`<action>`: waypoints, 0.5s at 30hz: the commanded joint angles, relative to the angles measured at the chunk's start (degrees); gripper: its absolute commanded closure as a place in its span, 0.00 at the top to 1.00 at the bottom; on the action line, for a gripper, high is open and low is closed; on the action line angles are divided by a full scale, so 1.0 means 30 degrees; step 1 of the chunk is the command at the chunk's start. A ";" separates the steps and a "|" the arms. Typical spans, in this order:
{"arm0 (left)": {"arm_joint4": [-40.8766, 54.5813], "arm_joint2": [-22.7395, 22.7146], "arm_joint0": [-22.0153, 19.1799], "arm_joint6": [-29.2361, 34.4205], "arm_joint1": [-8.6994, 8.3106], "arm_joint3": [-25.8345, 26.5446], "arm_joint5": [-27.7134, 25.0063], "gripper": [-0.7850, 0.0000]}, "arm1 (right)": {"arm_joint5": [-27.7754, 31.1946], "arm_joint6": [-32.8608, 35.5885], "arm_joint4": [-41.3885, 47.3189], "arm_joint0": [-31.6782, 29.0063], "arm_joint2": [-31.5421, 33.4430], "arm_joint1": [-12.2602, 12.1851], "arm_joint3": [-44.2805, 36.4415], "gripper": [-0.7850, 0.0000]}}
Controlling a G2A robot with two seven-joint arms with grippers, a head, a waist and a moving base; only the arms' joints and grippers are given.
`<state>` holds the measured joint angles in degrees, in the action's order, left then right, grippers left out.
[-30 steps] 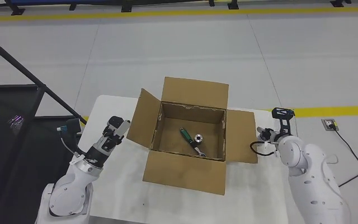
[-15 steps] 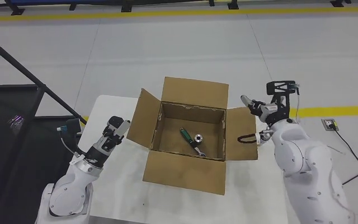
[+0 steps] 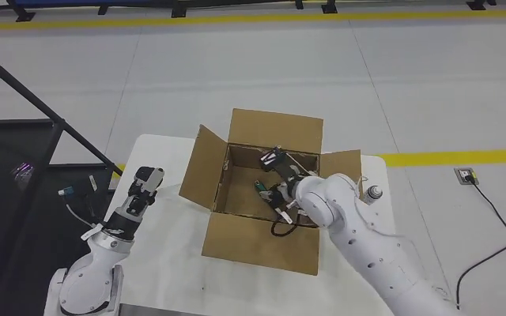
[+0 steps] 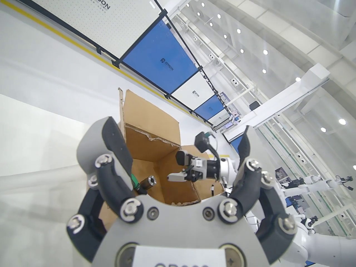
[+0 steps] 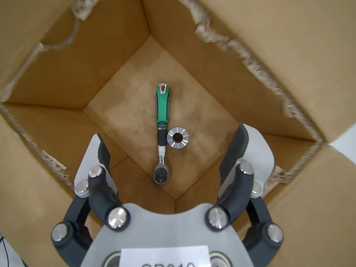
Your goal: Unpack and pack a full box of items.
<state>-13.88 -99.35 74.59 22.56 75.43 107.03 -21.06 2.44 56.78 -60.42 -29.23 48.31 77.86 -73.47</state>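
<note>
White table (image 3: 170,237), yellow floor line (image 3: 451,157), floor socket (image 3: 464,174)

Open cardboard box (image 3: 261,241) holds a green-handled ratchet (image 5: 162,112) lying just beside a silver socket (image 5: 172,138).

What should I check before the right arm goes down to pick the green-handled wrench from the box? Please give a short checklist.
1. Right gripper open: ok, jaws wide apart.
2. Right gripper above the box opening: ok, it looks down at the box floor.
3. Ratchet wrench lies flat, uncovered: ok.
4. Jaws stand across the handle: ok.
5. Room around the wrench: not ok, the socket lies close against its shaft.
6. Left gripper out of the way: ok, open, outside the box.
</note>
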 commanded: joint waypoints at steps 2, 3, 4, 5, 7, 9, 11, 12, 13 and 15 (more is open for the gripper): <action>-0.0004 0.0002 -0.0002 0.0000 0.0001 -0.0002 0.0003 1.00 | -0.0367 0.0024 0.0422 0.1205 -0.1217 0.0649 0.3019 1.00; -0.0004 0.0002 -0.0002 0.0000 0.0001 -0.0002 0.0003 1.00 | -0.0460 0.0063 0.0508 0.1537 -0.1527 0.0847 0.3843 1.00; -0.0004 0.0002 -0.0002 0.0000 0.0001 -0.0002 0.0003 1.00 | -0.0506 0.0061 0.0724 0.1841 -0.1755 0.1040 0.4636 1.00; -0.0004 0.0002 -0.0002 0.0000 0.0001 -0.0002 0.0003 1.00 | -0.0522 -0.0037 0.1040 0.2120 -0.1914 0.1229 0.5351 1.00; -0.0004 0.0002 -0.0002 0.0000 0.0001 -0.0002 0.0003 1.00 | -0.0583 -0.0373 0.1373 0.2625 -0.2188 0.1558 0.6697 1.00; -0.0004 0.0002 -0.0002 0.0000 0.0001 -0.0002 0.0003 1.00 | -0.0487 -0.0611 0.1721 0.2976 -0.2445 0.1865 0.7703 1.00; -0.0004 0.0002 -0.0002 0.0000 0.0001 -0.0002 0.0003 1.00 | -0.0386 -0.0767 0.1977 0.3266 -0.2655 0.2133 0.8529 0.95; -0.0004 0.0002 -0.0002 0.0000 0.0001 -0.0002 0.0003 1.00 | -0.0343 -0.0847 0.2094 0.3385 -0.2743 0.2257 0.8865 0.94; -0.0004 0.0002 -0.0002 0.0000 0.0001 -0.0002 0.0003 1.00 | -0.0356 -0.0902 0.2198 0.3490 -0.2816 0.2374 0.9230 0.92; -0.0004 0.0002 -0.0002 0.0000 0.0001 -0.0002 0.0003 1.00 | -0.0338 -0.1039 0.2365 0.3687 -0.2952 0.2597 0.9871 0.89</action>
<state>-13.89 -99.34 74.59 22.56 75.43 107.02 -21.04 1.41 53.81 -53.58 -18.42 39.60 85.38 -44.74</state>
